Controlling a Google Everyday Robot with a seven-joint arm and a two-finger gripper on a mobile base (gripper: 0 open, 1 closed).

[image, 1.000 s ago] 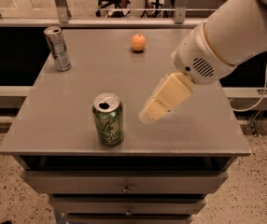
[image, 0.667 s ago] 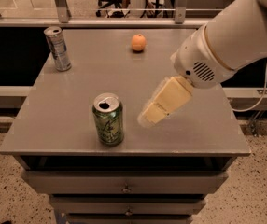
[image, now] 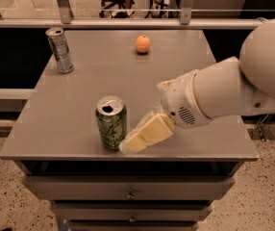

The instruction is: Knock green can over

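The green can (image: pixel 111 122) stands upright near the front edge of the grey table (image: pixel 89 81). It has a green patterned body and a silver top with a tab hole. My gripper (image: pixel 129 146) reaches in from the right on a big white arm (image: pixel 233 90). Its cream fingertips sit low, right beside the can's lower right side, at or very near touching it.
A slim silver-grey can (image: pixel 60 50) stands at the table's back left. An orange fruit (image: pixel 143 44) lies at the back middle. The table has drawers below its front edge. A railing and office chairs are behind it.
The arm has dropped and swung left toward the front of the table. The gripper tip has gone from a gap right of the green can to right beside it. The can still stands.
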